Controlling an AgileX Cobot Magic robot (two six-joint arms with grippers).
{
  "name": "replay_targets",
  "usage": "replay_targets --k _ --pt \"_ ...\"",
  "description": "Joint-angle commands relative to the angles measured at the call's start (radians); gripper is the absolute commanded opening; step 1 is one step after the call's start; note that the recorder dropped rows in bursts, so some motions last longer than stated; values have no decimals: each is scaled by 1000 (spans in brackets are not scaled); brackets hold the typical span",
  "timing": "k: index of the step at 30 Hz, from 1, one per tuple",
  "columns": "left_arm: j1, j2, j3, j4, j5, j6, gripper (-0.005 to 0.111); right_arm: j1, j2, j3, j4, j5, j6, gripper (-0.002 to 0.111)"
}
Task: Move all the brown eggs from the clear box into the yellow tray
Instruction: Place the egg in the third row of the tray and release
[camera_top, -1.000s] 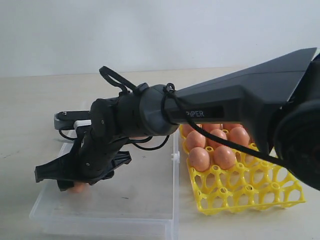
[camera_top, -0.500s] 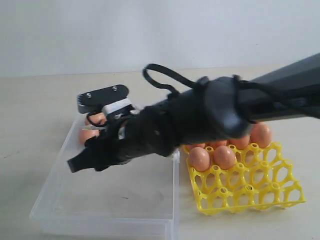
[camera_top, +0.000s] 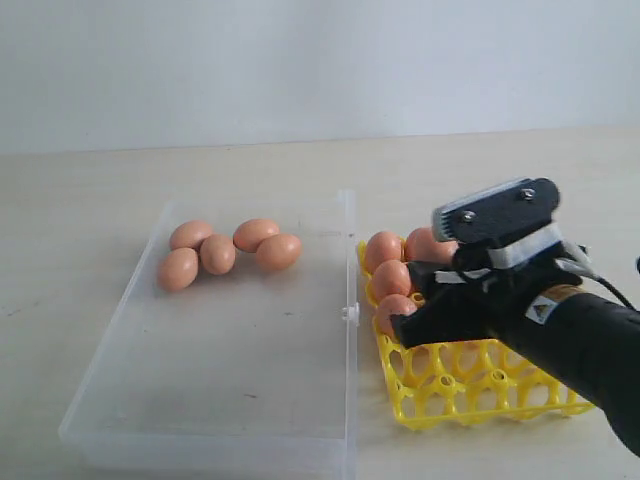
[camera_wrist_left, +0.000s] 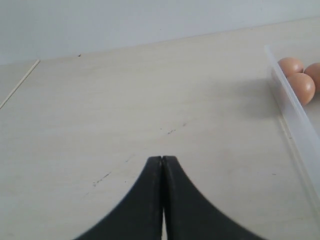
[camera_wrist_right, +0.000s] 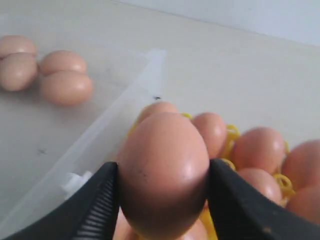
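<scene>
One brown egg (camera_wrist_right: 162, 172) is clamped between the two black fingers (camera_wrist_right: 95, 205) of the right tool (camera_wrist_right: 162, 200), which grips it on both sides. Its rounded end faces the wrist camera, and a few faint dark specks show on the shell. It hangs above the yellow tray (camera_top: 470, 385), near the side of the tray that faces the clear box (camera_top: 230, 370) (in the exterior view the tool's dark body hides this egg).

Beneath and beyond it, tray eggs (camera_top: 390, 279) sit in the cups of the far rows. Four can be made out in the exterior view, and the rest of that area is covered by the arm. The nearer rows show as open yellow lattice with raised pegs.

The tray lies just beside the right long wall of the clear box. In the box's far left corner, five loose eggs (camera_top: 217, 254) lie huddled together, most of them touching a neighbour.

Box and tray both rest on a pale beige worktop (camera_top: 80, 200), with a plain white wall behind.

The left tool (camera_wrist_left: 162, 165) is pressed fully together, its black tips meeting in a thin seam and holding nothing. It hovers over bare worktop outside the box's wall, and three of the loose eggs are visible past that wall
</scene>
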Motion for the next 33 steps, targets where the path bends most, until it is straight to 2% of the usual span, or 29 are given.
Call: replay_targets --k 1,6,15,18,19,21,23,24,26,29,31,32,33 --pt "-6 -6 -4 -2 -9 -5 0 -73 -16 74 2 -81 117 0" --pt "-6 -6 -4 -2 -9 -5 0 -128 -13 90 -6 -88 185 0" --pt "-6 -6 -4 -2 -9 -5 0 -161 66 90 -5 -97 183 0" --pt "-6 -6 -4 -2 -9 -5 0 -174 75 90 -72 -94 214 2" --pt "-6 -6 -4 -2 -9 -5 0 -174 75 90 -88 -92 234 5" --pt "-6 -6 -4 -2 -9 -5 0 -174 77 88 -112 -71 242 21" --pt "-6 -6 -4 -2 -9 -5 0 -174 77 88 -105 -67 223 54" --pt "-6 -6 -4 -2 -9 -5 0 -174 75 88 -91 -71 201 62" --pt "-6 -6 -4 -2 -9 -5 0 -174 59 88 -63 -67 114 68" --pt "-6 -6 -4 -2 -9 -5 0 -174 -20 72 -8 -9 -35 62" --pt "-6 -6 -4 -2 -9 -5 0 -174 -100 31 10 86 -106 50" --pt "-6 -6 -4 -2 -9 -5 0 -174 -167 -48 -7 237 -162 29" --pt "-6 -6 -4 -2 -9 -5 0 -174 -185 -100 -29 312 -176 17"
